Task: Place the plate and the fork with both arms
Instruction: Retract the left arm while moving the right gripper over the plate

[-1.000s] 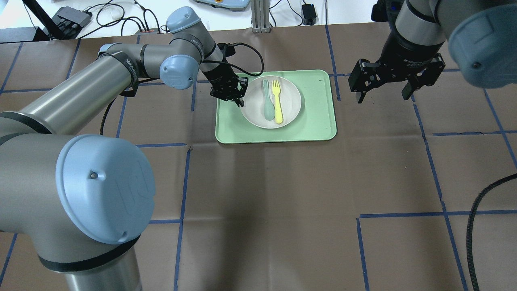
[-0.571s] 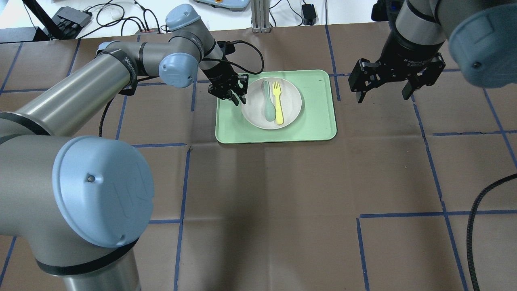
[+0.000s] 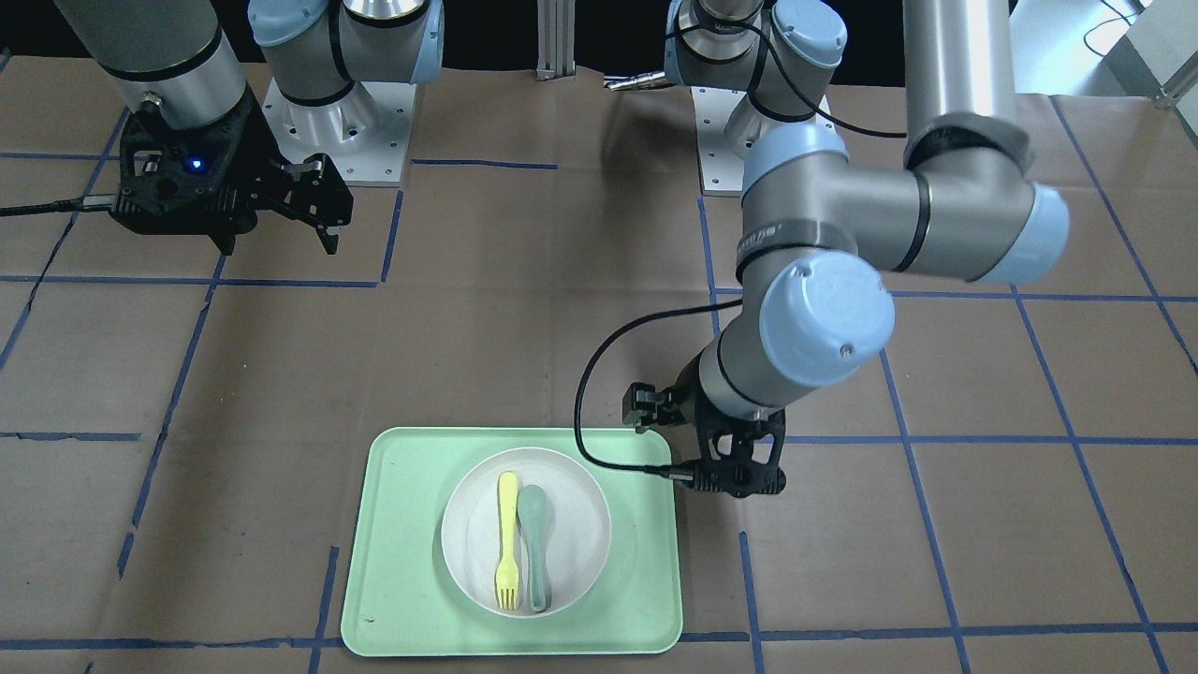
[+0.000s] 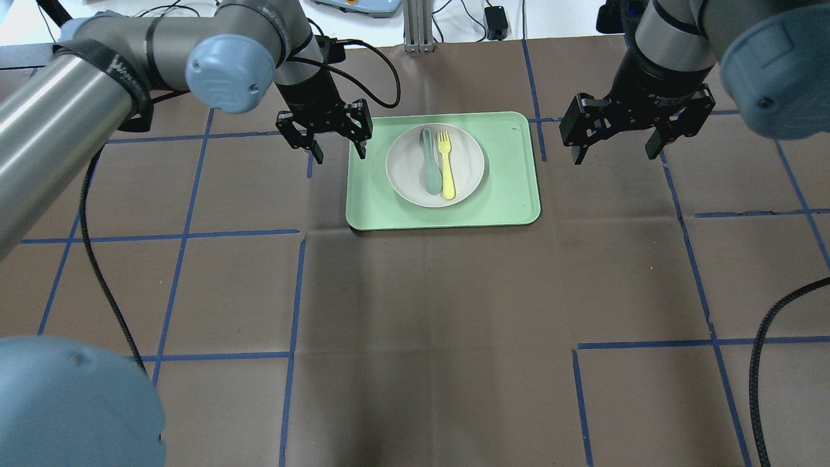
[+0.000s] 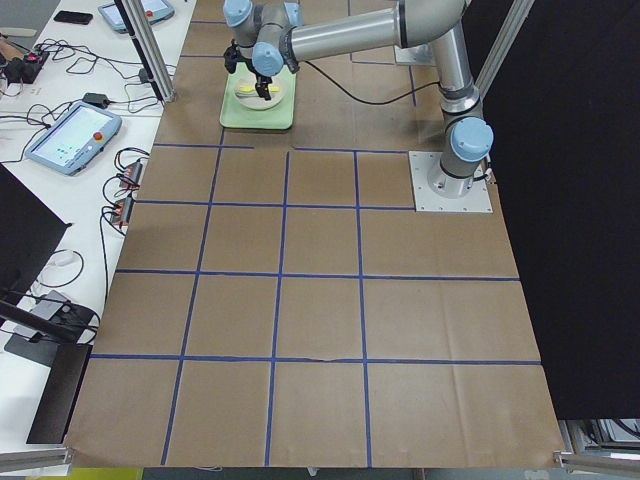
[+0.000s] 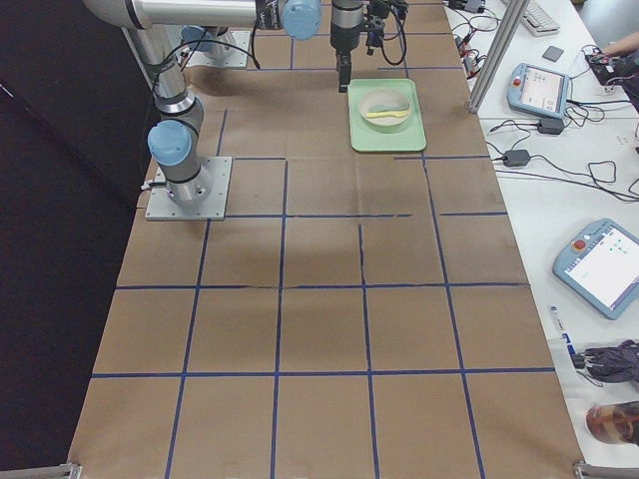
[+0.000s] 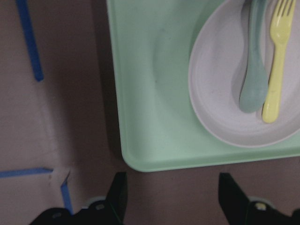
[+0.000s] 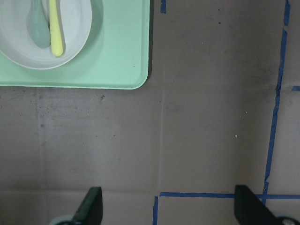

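The left end effector (image 4: 339, 150) stands with its two fingers spread wide and nothing between them. In the overhead view it hangs at the left edge of the mint-green tray (image 4: 506, 188), near the far corner, one finger over the tray's rim and the other over the brown paper. Its wrist camera looks down past both black fingertips (image 7: 117, 194) onto a rounded corner of the tray (image 7: 154, 93). In the front-facing view the left end effector (image 3: 739, 482) sits just beside the tray (image 3: 402, 580), with a black cable looping from its wrist over the tray's corner.

The right end effector (image 4: 613, 152) is also wide open and empty. It hovers over bare paper, well apart from the tray's right edge. Its own camera shows the fingers (image 8: 91, 206) far apart above blue tape lines, with the tray (image 8: 122, 61) in the upper left.

The plate (image 4: 405, 168), round and off-white, lies on the tray towards its far side. The yellow fork (image 4: 445, 165) lies on the plate, tines pointing away from the robot. A grey-green spoon (image 4: 429, 168) lies just beside it on the robot's left, touching or nearly touching it. Neither end effector touches the plate, fork or spoon.

The tray rests on the bench (image 4: 454, 324), covered in brown paper with a grid of blue tape.
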